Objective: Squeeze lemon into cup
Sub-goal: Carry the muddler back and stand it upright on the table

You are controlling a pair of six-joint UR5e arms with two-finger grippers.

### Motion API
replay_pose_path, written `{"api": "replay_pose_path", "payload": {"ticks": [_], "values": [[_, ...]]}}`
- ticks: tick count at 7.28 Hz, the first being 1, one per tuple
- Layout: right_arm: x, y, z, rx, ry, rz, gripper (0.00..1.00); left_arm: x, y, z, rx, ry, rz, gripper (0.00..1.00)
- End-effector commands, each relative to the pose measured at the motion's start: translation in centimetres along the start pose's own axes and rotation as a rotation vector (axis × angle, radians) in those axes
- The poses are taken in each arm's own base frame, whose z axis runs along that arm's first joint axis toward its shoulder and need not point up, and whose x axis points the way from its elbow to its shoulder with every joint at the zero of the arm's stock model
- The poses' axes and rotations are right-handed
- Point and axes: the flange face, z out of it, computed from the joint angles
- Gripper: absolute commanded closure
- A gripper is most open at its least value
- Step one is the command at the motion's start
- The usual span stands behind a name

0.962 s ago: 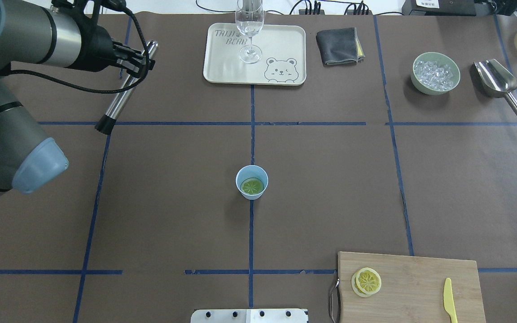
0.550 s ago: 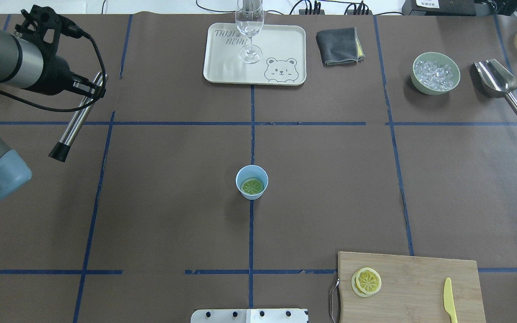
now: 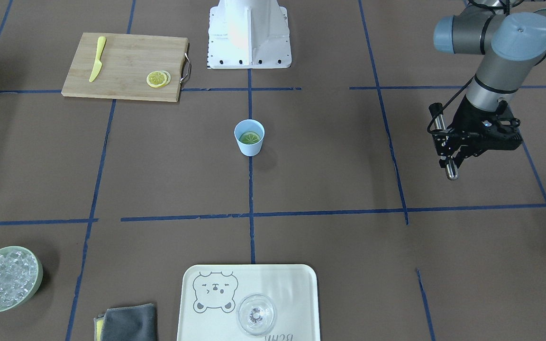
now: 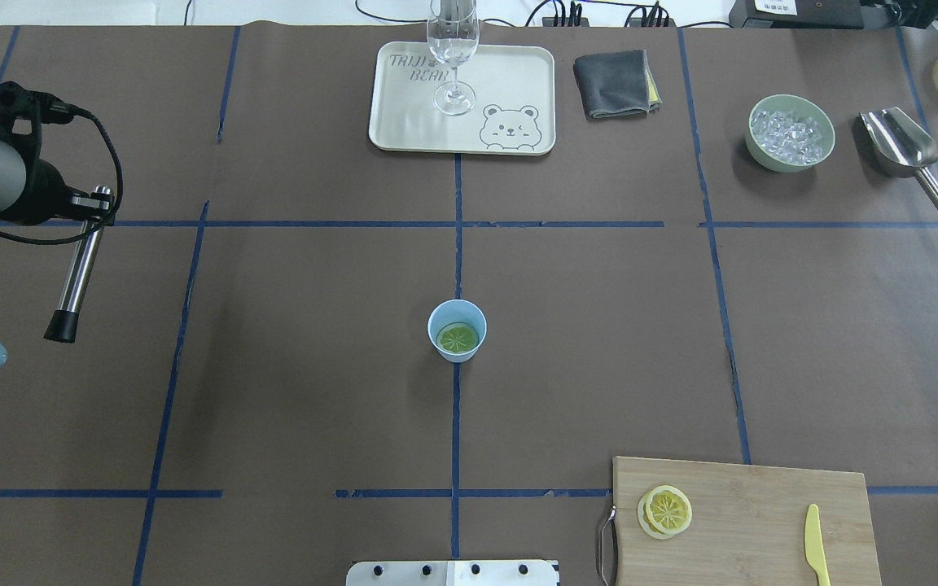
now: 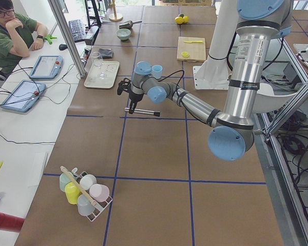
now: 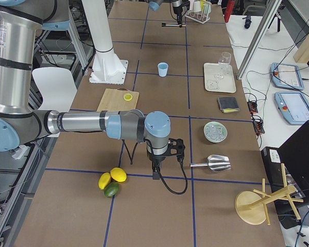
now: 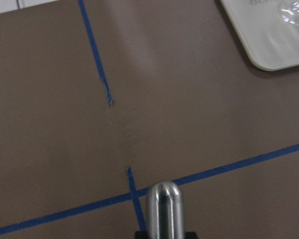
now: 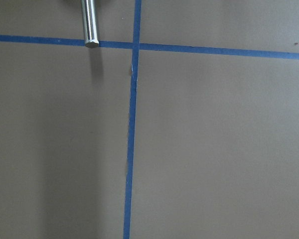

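Entry, left arm: you are looking at the left gripper (image 3: 446,147) hanging over the left end of the counter (image 4: 314,391), well apart from the cup (image 4: 445,311). Its fingers are clamping a metal rod (image 4: 78,260). The rod is lying roughly level. In the overhead view its black tip is pointing toward the near edge. Its rounded bare end is showing at the bottom of the left wrist view.

Entry, right arm: the right gripper (image 6: 156,171) is showing only in the right-side view. It is hanging over the right end of the counter, near the handle of the scoop (image 4: 899,142). You cannot tell from that view whether its fingers are open or closed.

Entry, task items: the cup is standing upright at the middle of the counter, on the blue tape line. The lemon slice (image 4: 458,338) is lying flat in the bottom of it, looking greenish against the blue wall.

Entry, rest of the counter:
- A cutting board (image 4: 754,496) is sitting at the near right, carrying two overlapping spare slices (image 4: 666,511) and a yellow knife (image 4: 816,541), the two apart from each other.
- A tray (image 4: 518,81) is sitting at the far middle with a clear glass (image 4: 453,49) standing on it.
- A folded grey cloth (image 4: 614,83) is lying just right of the tray.
- A green bowl (image 4: 756,150) of ice is sitting at the far right, with the scoop just beside it.
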Motion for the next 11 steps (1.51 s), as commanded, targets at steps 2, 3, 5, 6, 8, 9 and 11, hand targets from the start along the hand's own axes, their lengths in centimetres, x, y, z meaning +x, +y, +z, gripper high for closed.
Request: {"api": "replay_pose_path", "payload": {"ticks": [2, 3, 5, 6, 8, 9, 11], "values": [[0.0, 0.0, -0.1, 0.002, 0.0, 0.0, 0.0, -2.7, 0.8, 4.4, -0.033, -0.073, -0.02, 1.0], [-0.1, -0.1, -0.1, 0.004, 0.0, -0.003, 0.0, -2.9, 1.0, 4.8, -0.039, -0.08, -0.02, 1.0], [-0.1, -0.1, -0.1, 0.002, 0.001, -0.002, 0.0, -1.5, 2.4, 6.6, -0.074, -0.08, -0.017, 1.0], [-0.1, -0.2, -0.2, 0.005, 0.001, -0.004, 0.0, 0.2, 3.8, 7.9, -0.098, -0.08, -0.028, 1.0], [0.0, -0.1, -0.1, 0.003, 0.001, -0.001, 0.0, 0.9, 4.7, 8.9, -0.103, -0.074, -0.025, 1.0], [-0.1, -0.1, -0.1, 0.002, 0.001, -0.002, 0.0, 0.6, 4.7, 9.5, -0.101, -0.074, -0.023, 0.97], [-0.1, -0.1, -0.1, 0.002, 0.001, -0.002, 0.0, 0.4, 4.9, 10.2, -0.082, -0.087, -0.01, 0.9]]}}
